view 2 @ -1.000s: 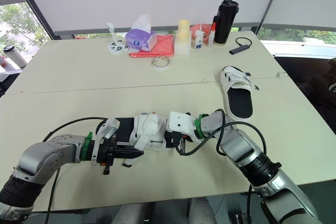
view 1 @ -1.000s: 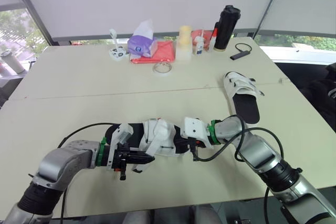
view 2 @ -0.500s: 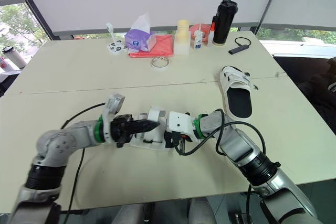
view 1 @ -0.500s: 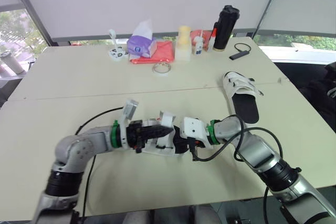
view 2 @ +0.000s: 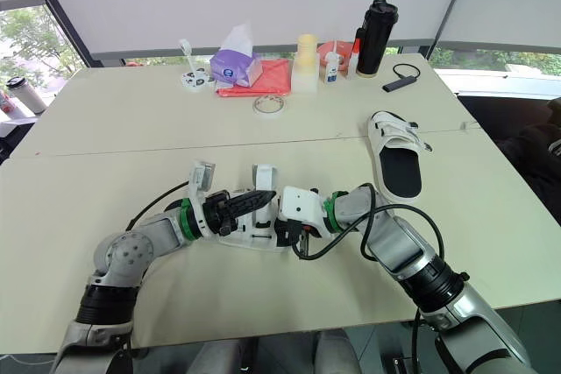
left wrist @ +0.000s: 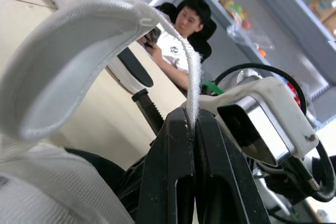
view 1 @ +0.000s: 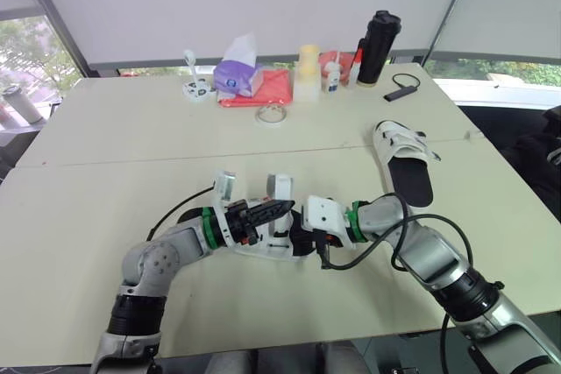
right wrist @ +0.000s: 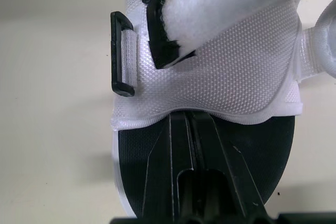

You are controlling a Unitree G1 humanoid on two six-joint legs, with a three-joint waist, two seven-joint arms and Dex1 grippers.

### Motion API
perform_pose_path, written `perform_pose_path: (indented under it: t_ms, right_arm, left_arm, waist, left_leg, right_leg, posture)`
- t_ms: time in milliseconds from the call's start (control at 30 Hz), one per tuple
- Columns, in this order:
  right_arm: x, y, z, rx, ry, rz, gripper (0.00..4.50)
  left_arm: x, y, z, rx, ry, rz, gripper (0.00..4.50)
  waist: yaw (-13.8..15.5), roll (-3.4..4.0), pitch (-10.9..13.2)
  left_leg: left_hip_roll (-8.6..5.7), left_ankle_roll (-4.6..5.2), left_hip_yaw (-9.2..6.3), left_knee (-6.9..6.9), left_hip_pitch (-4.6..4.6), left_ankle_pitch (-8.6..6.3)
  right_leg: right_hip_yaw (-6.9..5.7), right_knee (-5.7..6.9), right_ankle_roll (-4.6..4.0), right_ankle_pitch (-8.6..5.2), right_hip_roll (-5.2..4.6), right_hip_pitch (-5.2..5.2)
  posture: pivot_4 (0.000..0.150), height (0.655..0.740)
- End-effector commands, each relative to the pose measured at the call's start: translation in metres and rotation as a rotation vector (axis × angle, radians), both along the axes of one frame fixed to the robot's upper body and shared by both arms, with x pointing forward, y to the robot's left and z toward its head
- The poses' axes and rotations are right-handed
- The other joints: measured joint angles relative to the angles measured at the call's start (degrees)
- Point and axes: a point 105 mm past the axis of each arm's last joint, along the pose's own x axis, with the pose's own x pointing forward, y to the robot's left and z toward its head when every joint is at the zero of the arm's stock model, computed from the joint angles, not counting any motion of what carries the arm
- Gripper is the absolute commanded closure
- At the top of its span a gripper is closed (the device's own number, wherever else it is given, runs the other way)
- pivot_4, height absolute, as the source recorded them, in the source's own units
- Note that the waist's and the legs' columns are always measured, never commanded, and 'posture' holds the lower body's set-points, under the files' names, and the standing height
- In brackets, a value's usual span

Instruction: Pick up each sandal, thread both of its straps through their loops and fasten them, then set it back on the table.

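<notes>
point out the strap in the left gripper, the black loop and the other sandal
strap (left wrist: 63,61): left wrist view, middle of the white band
black loop (right wrist: 114,53): right wrist view, its outer bar
other sandal (view 1: 412,181): left eye view, its black footbed

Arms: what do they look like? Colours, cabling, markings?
Left arm and right arm match: silver-grey tubular links, black ribbed joints, green wrist ring, white boxy camera mount. Left tool and right tool: two black tapered fingers. A loose black cable loops along each forearm.

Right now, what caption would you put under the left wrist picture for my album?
Left pincer pinching the edge of a curled white sandal strap.
</notes>
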Motion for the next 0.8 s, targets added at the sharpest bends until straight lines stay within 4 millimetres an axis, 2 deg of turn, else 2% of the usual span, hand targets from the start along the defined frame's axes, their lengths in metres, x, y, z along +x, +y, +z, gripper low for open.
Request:
perform_pose_path:
  t_ms: [33, 300, 800]
  right_arm:
    - [0.001, -0.01, -0.018, -0.064, 0.046, -0.045, 4.5]
    - [0.0, -0.009, -0.019, -0.068, 0.045, -0.036, 4.5]
    - [0.0, -0.011, -0.018, -0.07, 0.042, -0.043, 4.5]
  left_arm:
    - [-0.006, 0.002, -0.01, 0.006, 0.078, -0.005, 4.46]
    - [-0.012, 0.0, -0.018, 0.043, 0.133, -0.057, 4.46]
    - [-0.011, -0.009, -0.039, 0.071, 0.147, -0.05, 4.46]
  waist:
    - [0.0, 0.0, 0.0]
    - [0.0, 0.01, 0.0]
    - [0.1, 0.05, -0.2]
  left_leg:
    - [0.0, 0.0, 0.0, 0.0, 0.0, 0.0]
    - [0.0, 0.0, 0.0, -0.01, 0.01, 0.0]
    - [0.0, -0.01, 0.0, -0.01, 0.04, -0.01]
  right_leg:
    - [0.0, 0.0, 0.0, 0.0, 0.0, 0.0]
    - [0.0, -0.02, 0.0, 0.0, 0.0, 0.0]
    - [0.0, -0.1, -0.01, -0.01, -0.01, 0.09]
  posture:
    - [0.15, 0.74]
    - [0.15, 0.74]
    - [0.15, 0.74]
